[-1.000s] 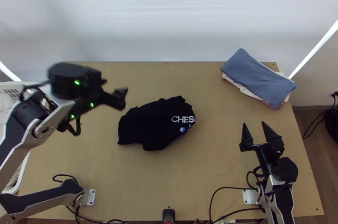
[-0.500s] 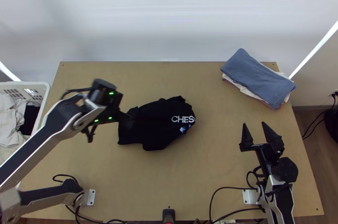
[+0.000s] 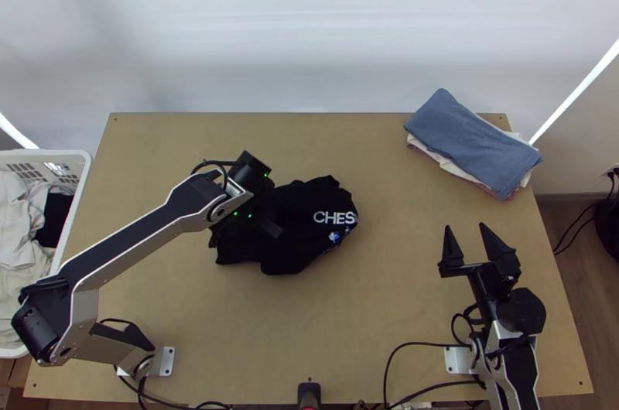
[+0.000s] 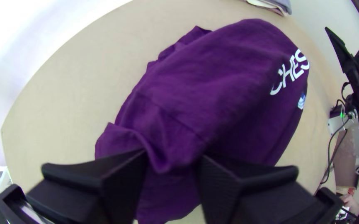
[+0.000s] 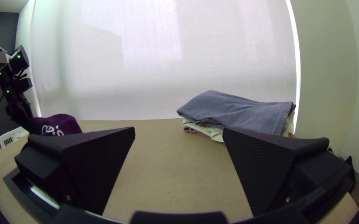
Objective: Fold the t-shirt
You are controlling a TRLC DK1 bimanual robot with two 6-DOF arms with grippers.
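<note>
While the t-shirt (image 3: 306, 236) stays, left claw (image 3: 270, 227) shifted rightward.

I find the t-shirt (image 3: 309, 236) to be soft matt cloth, creased. The table (image 3: 371, 317): wood, smooth, low sheen. The basket (image 3: 80, 193): smooth plastic. The stack of cloths (image 3: 472, 143): matt woven fabric. My left arm (image 3: 84, 308) has smooth, metallic-looking links. My right gripper (image 3: 464, 225) has matt, plastic-looking fingers (image 5: 100, 166), finely ridged inside.
</note>
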